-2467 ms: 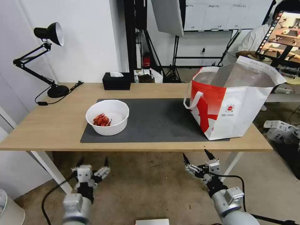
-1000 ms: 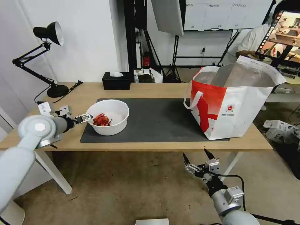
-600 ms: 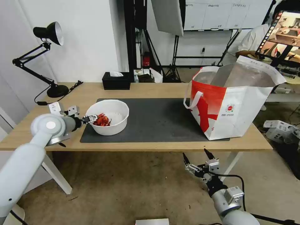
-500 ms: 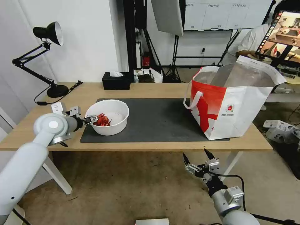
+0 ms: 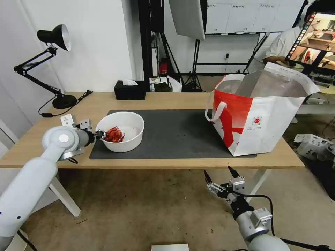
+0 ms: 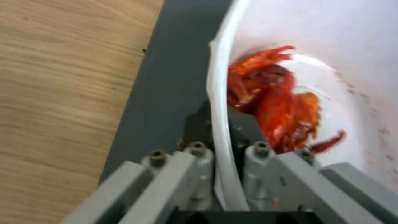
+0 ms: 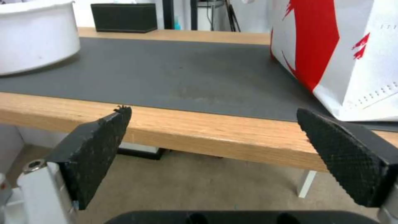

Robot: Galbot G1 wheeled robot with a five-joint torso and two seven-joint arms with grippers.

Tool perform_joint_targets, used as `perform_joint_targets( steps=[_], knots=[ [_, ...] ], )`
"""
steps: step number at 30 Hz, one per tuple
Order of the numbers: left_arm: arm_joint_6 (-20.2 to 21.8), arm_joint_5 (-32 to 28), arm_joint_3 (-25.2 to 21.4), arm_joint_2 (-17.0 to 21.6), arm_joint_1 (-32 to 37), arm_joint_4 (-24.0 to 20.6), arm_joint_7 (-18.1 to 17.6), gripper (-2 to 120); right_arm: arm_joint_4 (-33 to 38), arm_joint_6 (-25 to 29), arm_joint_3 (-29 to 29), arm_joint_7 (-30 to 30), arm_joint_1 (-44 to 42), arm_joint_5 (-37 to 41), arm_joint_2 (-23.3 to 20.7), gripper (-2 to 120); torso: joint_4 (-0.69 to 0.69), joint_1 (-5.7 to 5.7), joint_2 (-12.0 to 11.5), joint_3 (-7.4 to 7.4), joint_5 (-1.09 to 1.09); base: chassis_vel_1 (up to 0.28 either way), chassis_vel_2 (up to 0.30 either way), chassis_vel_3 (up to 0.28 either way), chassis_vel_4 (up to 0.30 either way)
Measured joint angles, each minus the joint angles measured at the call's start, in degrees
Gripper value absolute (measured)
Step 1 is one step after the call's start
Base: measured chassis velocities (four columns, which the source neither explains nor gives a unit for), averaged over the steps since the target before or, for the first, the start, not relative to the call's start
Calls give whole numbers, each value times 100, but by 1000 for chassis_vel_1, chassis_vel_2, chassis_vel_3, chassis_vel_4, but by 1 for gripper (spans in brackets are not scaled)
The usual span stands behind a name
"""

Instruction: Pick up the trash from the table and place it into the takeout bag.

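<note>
Trash left on the table (image 5: 174,101) appears to be one white bowl (image 5: 120,131) of crayfish shells (image 5: 113,134), sitting on the mat, not yet in the takeout bag (image 5: 260,111). The left gripper (image 5: 101,133) pinches the bowl's rim, seemingly clamped. The right gripper (image 5: 223,181) is held in front of the table edge, fingers apart.

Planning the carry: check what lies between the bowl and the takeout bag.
Nothing visible: bare grey mat separates the white bowl, its rim pinched by the left pincer, from the takeout bag. The bag's tall wall must be cleared.
</note>
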Motion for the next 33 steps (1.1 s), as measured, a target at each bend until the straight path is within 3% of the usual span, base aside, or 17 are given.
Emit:
perform_joint_targets(
  steps=[2,12,19,26,33],
  knots=[
    [0,1,0,0,3,-11,0,0,0,0,0,0,0,0,0,100,0,0,0,0,-1,0,0,0,0],
    [-135,246,-85,-6,33,-202,120,0,0,0,0,0,0,0,0,100,0,0,-1,0,-1,0,0,0,0],
    [-790,1288,-137,-29,-26,-607,623,0,0,0,0,0,0,0,0,100,0,0,0,0,0,0,0,0,0],
    [-1552,2147,49,-35,-185,-587,1100,0,0,0,0,0,0,0,0,100,-1,0,0,1,-1,0,0,0,0],
    [-1772,2501,103,-23,-190,-605,1427,0,0,0,0,0,0,0,0,100,0,0,0,1,0,0,0,0,0]
  ],
)
